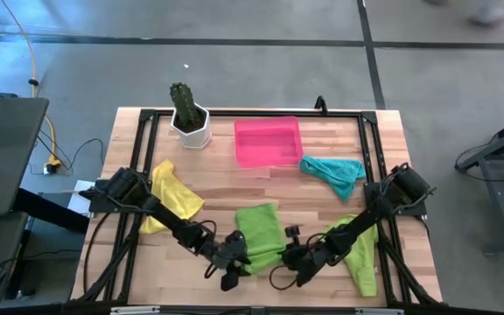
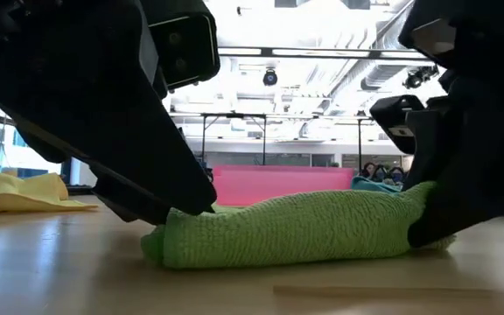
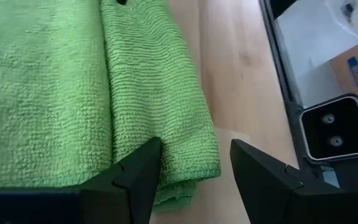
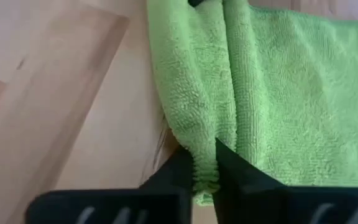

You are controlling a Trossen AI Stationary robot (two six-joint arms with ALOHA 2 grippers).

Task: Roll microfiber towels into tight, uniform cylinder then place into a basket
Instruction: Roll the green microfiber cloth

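Left gripper [image 3: 194, 165] sits at the near edge of the table, fingers part open around the left end of the half-rolled lime green towel [image 1: 261, 232]; I see the fold lying between them, apparently not clamped. Farther left, under that arm, the yellow towel [image 1: 171, 194] lies crumpled on the wood. At the far side I have the white pot with the cactus [image 1: 189, 118], then the pink basket [image 1: 269, 140] just right of it. Centre near, the rolled towel lies across the table [image 2: 278, 293] as a thick ridge between both arms. Right gripper [image 4: 205, 168] is pinched tight on the roll's right end, cloth bunched between its fingers. The teal towel [image 1: 335, 172] lies beside the basket's near right corner, and a second lime green towel [image 1: 363, 258] lies under the right arm.
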